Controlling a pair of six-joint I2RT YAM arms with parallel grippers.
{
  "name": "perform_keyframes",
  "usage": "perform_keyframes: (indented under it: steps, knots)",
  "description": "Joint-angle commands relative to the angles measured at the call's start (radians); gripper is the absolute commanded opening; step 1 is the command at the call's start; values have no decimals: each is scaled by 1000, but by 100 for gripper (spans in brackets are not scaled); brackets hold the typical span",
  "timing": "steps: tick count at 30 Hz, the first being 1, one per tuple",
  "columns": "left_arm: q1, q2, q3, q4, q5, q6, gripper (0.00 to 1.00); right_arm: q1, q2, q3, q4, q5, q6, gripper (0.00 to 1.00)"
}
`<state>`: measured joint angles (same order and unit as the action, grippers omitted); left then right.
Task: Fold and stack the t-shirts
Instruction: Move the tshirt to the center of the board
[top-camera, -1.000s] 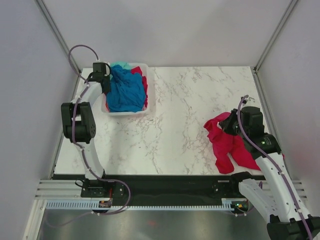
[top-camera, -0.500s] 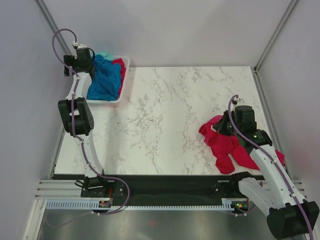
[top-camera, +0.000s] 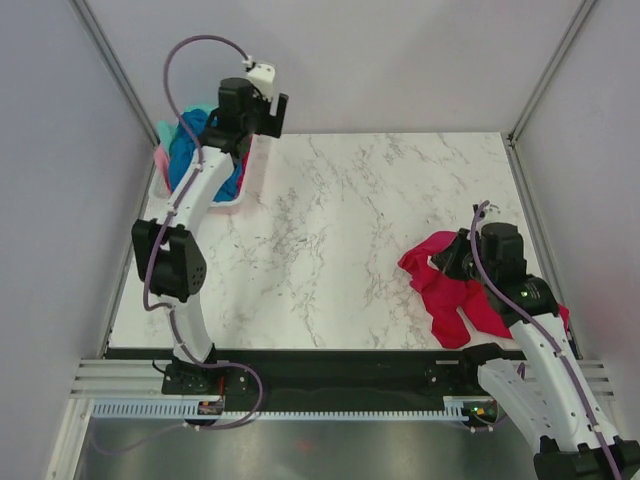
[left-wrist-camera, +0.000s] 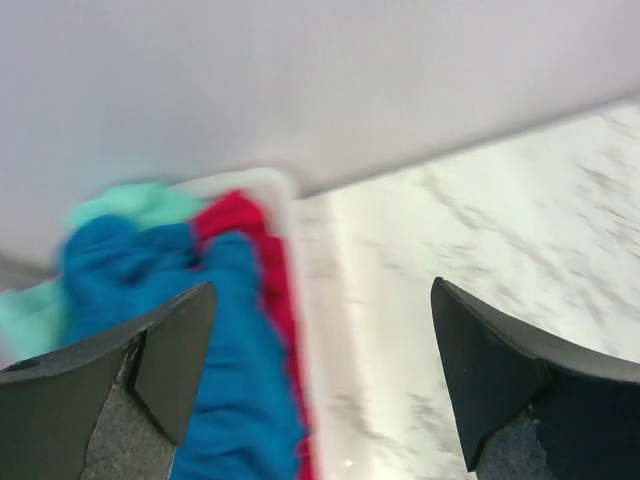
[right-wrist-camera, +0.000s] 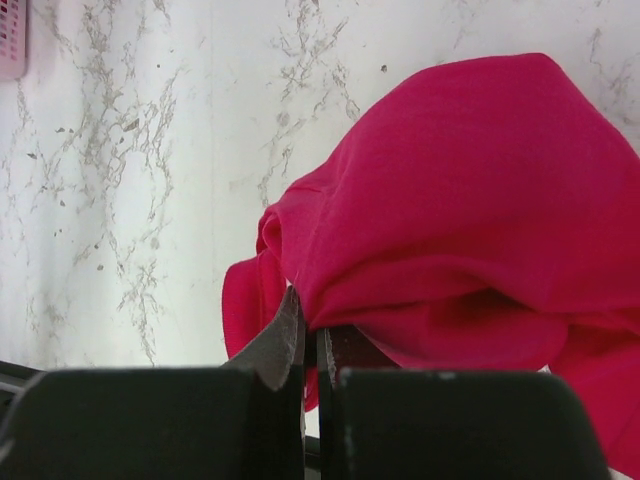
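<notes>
A crimson t-shirt (top-camera: 455, 295) lies crumpled at the right of the marble table (top-camera: 340, 230). My right gripper (top-camera: 457, 256) is shut on a fold at its upper edge; in the right wrist view the right gripper (right-wrist-camera: 312, 335) pinches the crimson t-shirt (right-wrist-camera: 470, 210) between closed jaws. Blue (top-camera: 190, 150), teal and red t-shirts lie heaped in the white basket (top-camera: 228, 205) at the far left corner. My left gripper (top-camera: 243, 135) hangs open above the basket's right rim, holding nothing. In the left wrist view the left gripper (left-wrist-camera: 322, 290) frames the blue t-shirt (left-wrist-camera: 225, 390), a teal t-shirt (left-wrist-camera: 130, 205) and the basket rim (left-wrist-camera: 315, 330).
Grey walls with metal posts close in the table at the left, back and right. The basket stands against the left wall. A pinkish slatted corner (right-wrist-camera: 10, 40) shows at the top left of the right wrist view. Both arm bases sit at the near edge.
The basket has slid left into the far left corner. My left gripper has opened, let go of it and risen to the right. The right gripper has stayed shut on the crimson t-shirt.
</notes>
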<state>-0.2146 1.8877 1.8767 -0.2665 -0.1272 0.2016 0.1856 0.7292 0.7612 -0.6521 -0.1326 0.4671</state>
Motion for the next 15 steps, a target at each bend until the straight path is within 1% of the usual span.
perform_keyframes:
  steps: [1,2,4,6,8,12,15]
  knots:
    - [-17,149,-24,-48,230,-88,94,-2,-60,59,-47,16,7,2]
    - [-16,180,-19,-42,233,-125,93,-2,-71,70,-69,17,7,2]
    - [-17,266,4,-39,229,-143,93,-2,-92,79,-89,25,11,2]
    - [-12,342,28,-36,204,-151,93,-2,-103,79,-104,24,16,2]
    - [-2,382,62,-37,161,-159,94,-2,-108,73,-109,24,19,2]
    - [53,413,70,-40,42,-185,94,-2,-102,72,-113,27,19,2]
    - [122,392,42,-37,46,-177,93,-2,-94,78,-115,31,19,2]
